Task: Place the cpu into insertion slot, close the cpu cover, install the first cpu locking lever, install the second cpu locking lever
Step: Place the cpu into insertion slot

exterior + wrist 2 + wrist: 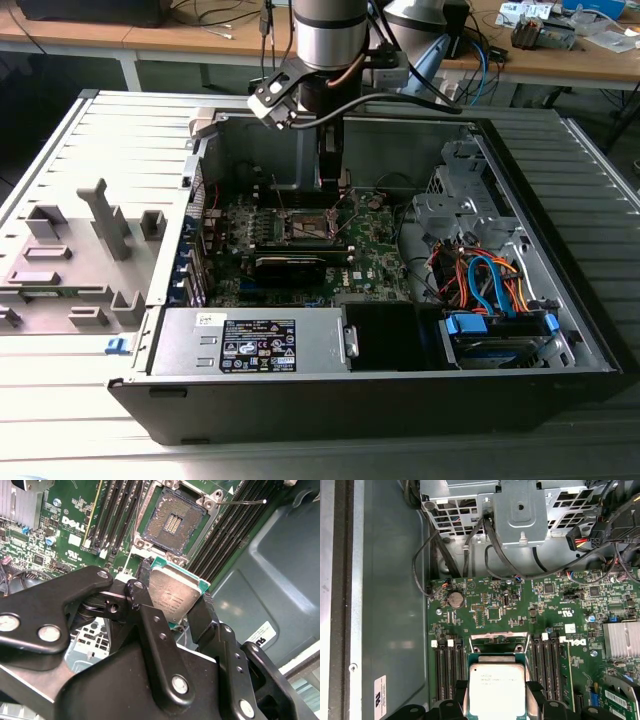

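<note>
The gripper (171,600) pinches the cpu (176,591) by two opposite edges, apart from the bare insertion slot (172,522). In the exterior view the arm (325,40) hangs at upper centre over the motherboard (375,255).

Silver cpu (172,592), green-edged. Slot (172,522): dark grey-gold field, silver rim. Motherboard (490,612) green; memory slots (447,672) black. Pincer (172,600) matte black. Cables (490,278) orange, blue, red. Black label (258,347) on grey power supply (190,345).
</note>
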